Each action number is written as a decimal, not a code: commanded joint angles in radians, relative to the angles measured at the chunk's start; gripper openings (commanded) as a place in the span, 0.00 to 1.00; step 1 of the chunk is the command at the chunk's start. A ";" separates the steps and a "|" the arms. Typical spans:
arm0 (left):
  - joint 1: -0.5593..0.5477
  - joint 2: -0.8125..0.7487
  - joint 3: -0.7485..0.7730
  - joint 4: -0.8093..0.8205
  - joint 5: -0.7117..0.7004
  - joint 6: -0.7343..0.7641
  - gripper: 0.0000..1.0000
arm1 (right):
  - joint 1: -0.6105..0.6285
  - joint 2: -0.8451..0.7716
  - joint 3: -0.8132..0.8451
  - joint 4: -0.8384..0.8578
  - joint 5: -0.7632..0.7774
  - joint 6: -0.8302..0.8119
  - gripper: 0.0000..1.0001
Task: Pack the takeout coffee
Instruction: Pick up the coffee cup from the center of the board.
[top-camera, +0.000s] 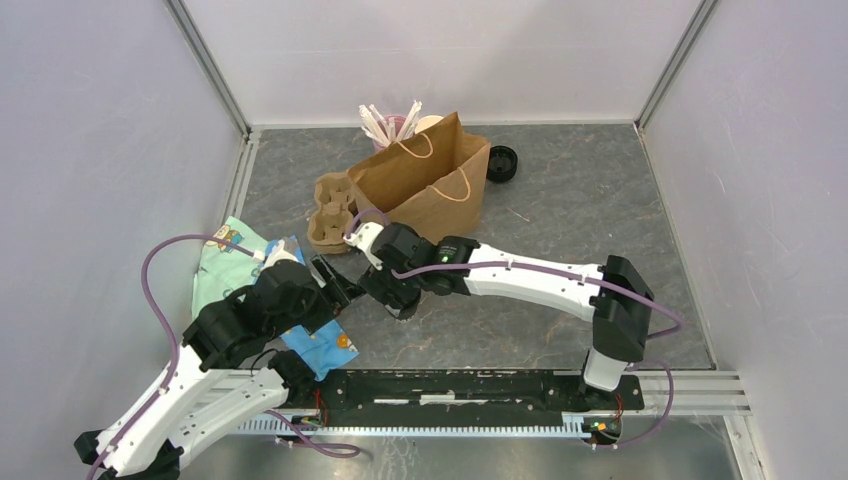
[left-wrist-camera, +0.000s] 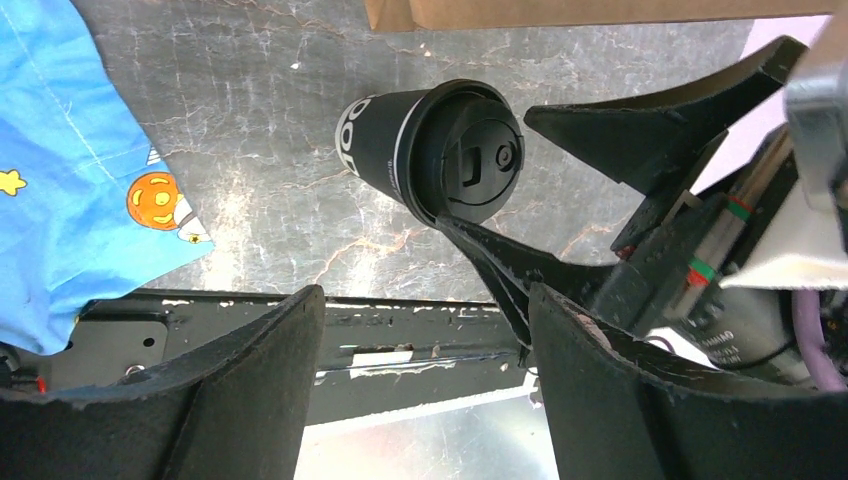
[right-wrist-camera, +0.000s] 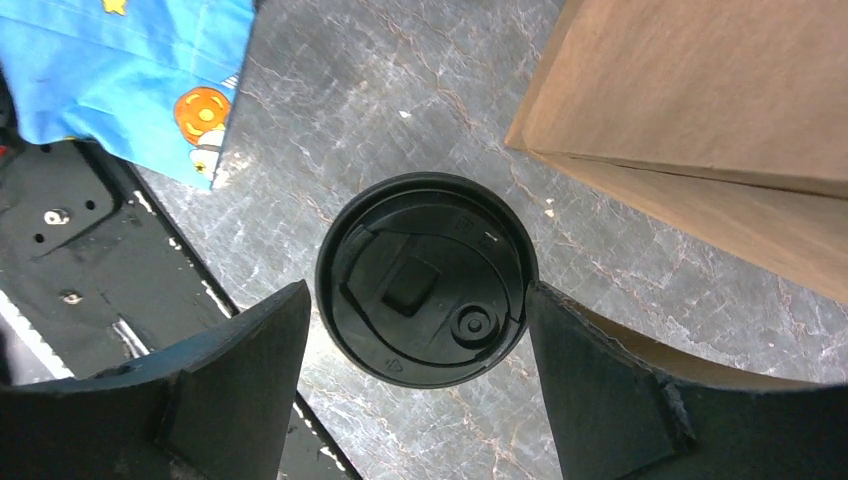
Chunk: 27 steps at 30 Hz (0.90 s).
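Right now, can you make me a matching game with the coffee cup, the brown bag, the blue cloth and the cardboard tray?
Things:
1. coffee cup
2. brown bag
3. blue cloth
4. cardboard tray

Places:
A. lying flat, front left
B. between the fingers of the right claw
C. standing upright at the back
D. just left of the bag

Pairs: 1-B, 2-C, 3-A, 4-D

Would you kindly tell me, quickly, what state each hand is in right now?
Left hand: open, holding nothing.
Right hand: open, fingers either side of the lidded black coffee cup, not clamped on it.
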 joint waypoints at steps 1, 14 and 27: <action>0.001 -0.005 0.037 0.004 -0.020 -0.010 0.81 | 0.008 0.042 0.068 -0.073 0.045 -0.022 0.85; 0.001 0.012 0.044 0.011 -0.015 0.002 0.81 | 0.018 0.087 0.093 -0.116 0.073 -0.039 0.81; 0.001 0.043 0.071 0.020 -0.022 0.020 0.82 | 0.026 0.083 0.101 -0.143 0.084 -0.075 0.64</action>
